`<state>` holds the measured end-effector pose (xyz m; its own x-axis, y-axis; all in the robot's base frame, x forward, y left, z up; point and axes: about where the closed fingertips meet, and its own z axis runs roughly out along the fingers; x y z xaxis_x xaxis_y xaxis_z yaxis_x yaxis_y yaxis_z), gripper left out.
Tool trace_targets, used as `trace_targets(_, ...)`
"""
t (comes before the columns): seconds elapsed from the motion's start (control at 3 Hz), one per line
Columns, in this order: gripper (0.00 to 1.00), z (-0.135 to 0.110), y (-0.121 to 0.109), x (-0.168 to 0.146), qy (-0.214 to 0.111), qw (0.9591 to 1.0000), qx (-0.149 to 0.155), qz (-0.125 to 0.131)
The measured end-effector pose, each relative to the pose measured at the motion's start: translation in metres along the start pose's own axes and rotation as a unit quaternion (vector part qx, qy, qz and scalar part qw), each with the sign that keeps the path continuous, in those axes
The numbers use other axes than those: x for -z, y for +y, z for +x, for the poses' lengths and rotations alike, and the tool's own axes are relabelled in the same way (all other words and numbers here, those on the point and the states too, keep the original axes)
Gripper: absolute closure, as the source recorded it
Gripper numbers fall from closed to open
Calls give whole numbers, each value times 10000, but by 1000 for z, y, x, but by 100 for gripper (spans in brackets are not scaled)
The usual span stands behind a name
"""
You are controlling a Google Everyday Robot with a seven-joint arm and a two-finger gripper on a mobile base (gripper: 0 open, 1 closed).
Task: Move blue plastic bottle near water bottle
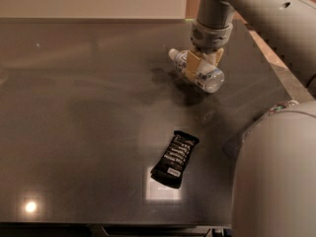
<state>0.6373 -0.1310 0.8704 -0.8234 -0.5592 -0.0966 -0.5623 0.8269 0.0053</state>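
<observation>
Plainly, little lettering is showing well enough to read. The black snack wrapper (175, 159) is carrying rows of white print down its face and a small pale patch near its lower end, but none of it is resolving into words. The blue plastic bottle (212, 78) is showing a whitish label band around its middle, mostly covered by the gripper, and no text is coming through there either.

The gripper (202, 67) is hanging from the arm (247, 6) over the far right part of the table (74, 107), its yellowish fingers (191, 65) pinching the bottle across its middle. The bottle is lying sideways in that grip, its white cap pointing to the upper left and its clear bluish base to the lower right. A dark shadow is falling on the tabletop beneath it and to its left; whether the bottle is touching the surface or hanging just above it, I cannot tell.

The wrapper is lying flat and tilted, well apart from the bottle, toward the near edge, partly over a bright square reflection. The table's far edge is running along a pale wall, and its right edge is slanting past just beyond the gripper. The robot's rounded body (276, 181) is covering the near right corner. Wide dark tabletop is stretching away to the left.
</observation>
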Motion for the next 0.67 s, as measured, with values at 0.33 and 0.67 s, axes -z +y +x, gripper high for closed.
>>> trace_targets(0.33,100,27,1,17,-82,10000,-20,-49)
trace_targets(0.67,100,50,0,28,-168,9998,-4,-141)
